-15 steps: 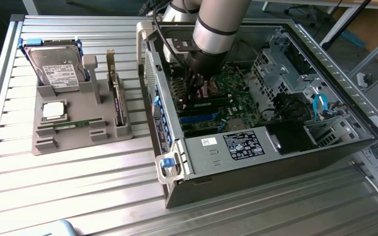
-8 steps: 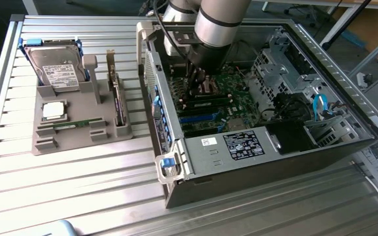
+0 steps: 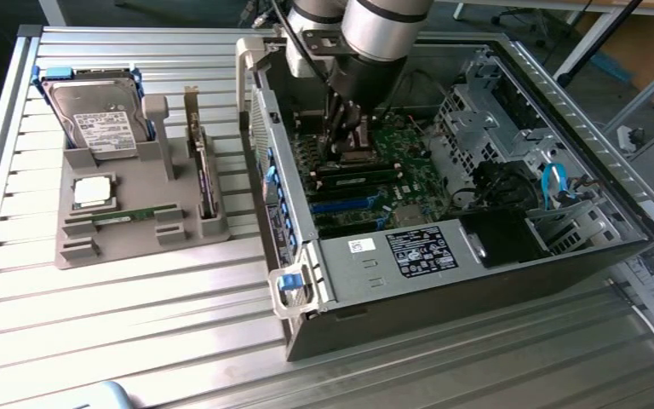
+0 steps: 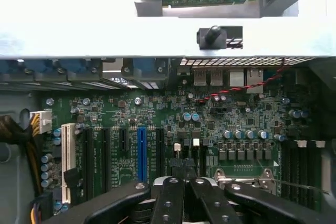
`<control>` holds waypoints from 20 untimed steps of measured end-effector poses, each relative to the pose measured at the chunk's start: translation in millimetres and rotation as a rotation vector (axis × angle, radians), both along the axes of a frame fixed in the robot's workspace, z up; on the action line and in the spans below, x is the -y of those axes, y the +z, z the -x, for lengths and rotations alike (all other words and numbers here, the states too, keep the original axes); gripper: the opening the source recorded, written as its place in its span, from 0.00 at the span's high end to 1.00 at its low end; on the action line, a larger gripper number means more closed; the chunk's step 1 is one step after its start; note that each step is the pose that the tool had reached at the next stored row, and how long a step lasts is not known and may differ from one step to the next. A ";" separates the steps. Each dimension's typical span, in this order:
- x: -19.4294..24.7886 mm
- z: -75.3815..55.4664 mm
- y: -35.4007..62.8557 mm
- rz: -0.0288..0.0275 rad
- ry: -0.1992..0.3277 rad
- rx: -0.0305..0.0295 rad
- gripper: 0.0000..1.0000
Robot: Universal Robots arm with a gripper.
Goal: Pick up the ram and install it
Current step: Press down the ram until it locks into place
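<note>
Gripper (image 4: pixel 184 174) closed, empty, above the green motherboard (image 4: pixel 220 124); blue slot (image 4: pixel 141 153) among black slots, white slot (image 4: pixel 67 161) alongside.

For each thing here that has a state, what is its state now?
gripper: shut, holding nothing, inside the computer case above the motherboard.
computer case: side open, lying on the table.
ram stick: lying flat in the grey holder, not picked up.
hard drive: leaning in the grey holder.
processor chip: lying flat in the grey holder.
expansion card: standing upright in the grey holder.
</note>
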State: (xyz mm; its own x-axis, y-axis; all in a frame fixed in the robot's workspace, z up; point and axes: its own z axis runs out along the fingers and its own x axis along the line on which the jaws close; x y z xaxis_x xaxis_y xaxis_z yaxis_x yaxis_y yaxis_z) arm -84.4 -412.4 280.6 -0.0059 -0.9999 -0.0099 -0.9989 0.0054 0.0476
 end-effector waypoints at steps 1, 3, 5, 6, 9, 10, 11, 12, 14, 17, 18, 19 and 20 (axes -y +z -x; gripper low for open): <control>0.0 0.0 3.4 0.0001 0.000 0.0000 0.89; 0.0 0.0 10.1 0.0005 0.000 0.0000 0.89; 0.0 0.0 16.5 0.0009 0.000 0.0001 0.89; 0.0 0.0 19.5 0.0010 0.000 0.0001 0.89; 0.0 -0.1 29.2 0.0018 0.000 0.0000 0.89; 0.0 -0.1 33.3 0.0022 0.000 0.0000 0.89; 0.0 0.0 36.7 0.0024 0.000 0.0001 0.89; 0.0 0.0 39.8 0.0024 0.000 0.0001 0.89; 0.0 0.0 45.8 0.0029 0.000 0.0000 0.89; 0.0 0.0 54.6 0.0034 0.000 0.0000 0.89; 0.0 0.0 57.2 0.0035 0.000 0.0000 0.89; 0.0 0.0 59.9 0.0037 0.000 0.0000 0.89; 0.0 0.0 62.0 0.0039 0.000 0.0001 0.89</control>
State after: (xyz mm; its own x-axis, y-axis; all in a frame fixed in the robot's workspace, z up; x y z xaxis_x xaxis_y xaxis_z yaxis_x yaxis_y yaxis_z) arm -84.3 -412.4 342.6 -0.0059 -1.0000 -0.0060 -0.9989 0.0056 0.0475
